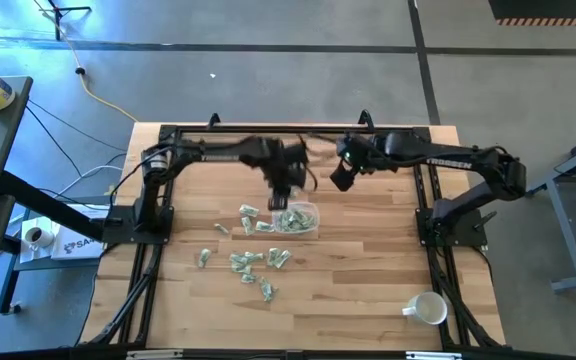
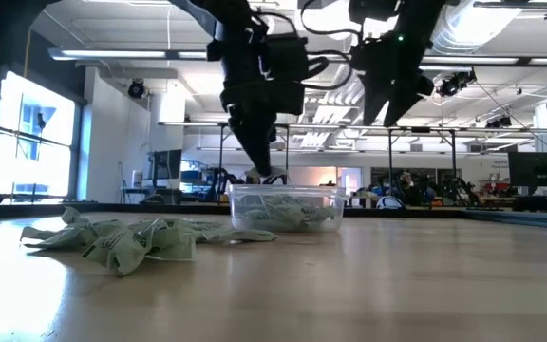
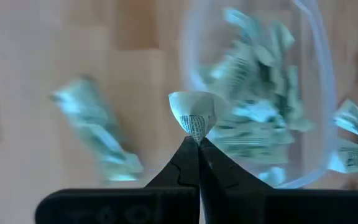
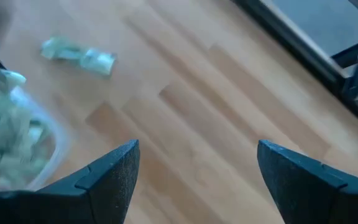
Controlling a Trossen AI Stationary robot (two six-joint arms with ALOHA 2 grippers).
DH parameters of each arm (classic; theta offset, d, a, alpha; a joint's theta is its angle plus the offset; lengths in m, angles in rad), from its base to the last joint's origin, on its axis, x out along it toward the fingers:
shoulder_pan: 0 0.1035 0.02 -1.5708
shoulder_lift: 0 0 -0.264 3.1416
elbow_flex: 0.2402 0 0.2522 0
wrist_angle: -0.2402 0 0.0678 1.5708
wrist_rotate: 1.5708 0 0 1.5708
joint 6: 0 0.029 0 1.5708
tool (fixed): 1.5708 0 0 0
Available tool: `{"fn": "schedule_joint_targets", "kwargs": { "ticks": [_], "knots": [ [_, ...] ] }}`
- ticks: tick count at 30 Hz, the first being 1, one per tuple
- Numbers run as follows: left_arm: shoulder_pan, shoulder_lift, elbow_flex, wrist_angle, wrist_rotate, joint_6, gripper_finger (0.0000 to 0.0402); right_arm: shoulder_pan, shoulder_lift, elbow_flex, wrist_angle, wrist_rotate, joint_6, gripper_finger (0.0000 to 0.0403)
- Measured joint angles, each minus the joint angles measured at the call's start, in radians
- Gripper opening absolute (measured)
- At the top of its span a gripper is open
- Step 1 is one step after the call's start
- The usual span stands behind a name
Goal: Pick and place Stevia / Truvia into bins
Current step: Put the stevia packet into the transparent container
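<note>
We see 1 clear bin [image 1: 298, 218] near the table's [image 1: 368, 290] middle, shallow and rounded, already holding a heap of crumpled green-and-white packets [image 2: 288, 214]. From the bin, more packets [image 1: 253, 262] lie loose on the wood at 7 and 8 o'clock, and a few sit just beside its rim at 9 o'clock. The left gripper [image 3: 197, 138] hangs over the bin's 10 o'clock edge, its fingers pinched together on 1 packet [image 3: 195, 113], which is folded into a small white cone with fine print showing. The right gripper [image 4: 197, 165] hovers above the table at the bin's 1 o'clock, fingers spread wide and holding nothing. A mug [image 1: 426, 308] lies at 4 o'clock, well apart.
</note>
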Motion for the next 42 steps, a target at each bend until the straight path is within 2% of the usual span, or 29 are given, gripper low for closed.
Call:
{"fn": "schedule_joint_targets", "kwargs": {
  "ticks": [6, 12, 15, 20, 24, 27, 30, 34, 37, 42],
  "knots": [
    [-0.140, 0.000, -0.031, 0.081, -0.086, -0.217, 0.0028, 0.072, -0.030, -0.113, 0.028, -0.018, -0.053, 0.0314],
    [-0.184, -0.001, -0.070, 0.172, -0.166, -0.375, 0.0051, 0.145, -0.082, -0.235, 0.150, -0.084, -0.034, 0.0314],
    [-0.196, -0.001, -0.071, 0.174, -0.205, -0.423, 0.0084, 0.188, -0.110, -0.253, 0.159, -0.074, -0.020, 0.0314],
    [-0.209, -0.001, -0.069, 0.165, -0.204, -0.521, 0.0159, 0.234, -0.157, -0.254, 0.164, -0.003, -0.013, 0.0314],
    [-0.214, -0.001, 0.011, 0.039, -0.232, -0.571, 0.0218, 0.237, -0.191, -0.254, 0.174, 0.024, -0.030, 0.0314],
    [-0.186, -0.002, 0.106, -0.048, -0.257, -0.550, 0.0240, 0.210, -0.202, -0.253, 0.190, 0.021, -0.053, 0.0314],
    [-0.113, -0.004, 0.175, -0.041, -0.229, -0.469, 0.0240, 0.159, -0.203, -0.254, 0.220, -0.014, -0.073, 0.0314],
    [0.028, 0.023, 0.176, 0.034, -0.128, -0.390, 0.0222, 0.090, -0.203, -0.253, 0.277, -0.029, -0.086, 0.0314],
    [0.125, 0.080, 0.169, -0.007, -0.018, -0.379, 0.0207, 0.046, -0.203, -0.253, 0.286, -0.035, -0.055, 0.0314],
    [0.161, 0.148, 0.170, -0.002, -0.005, -0.319, 0.0194, -0.006, -0.203, -0.253, 0.286, -0.048, -0.007, 0.0314]
  ]
}}
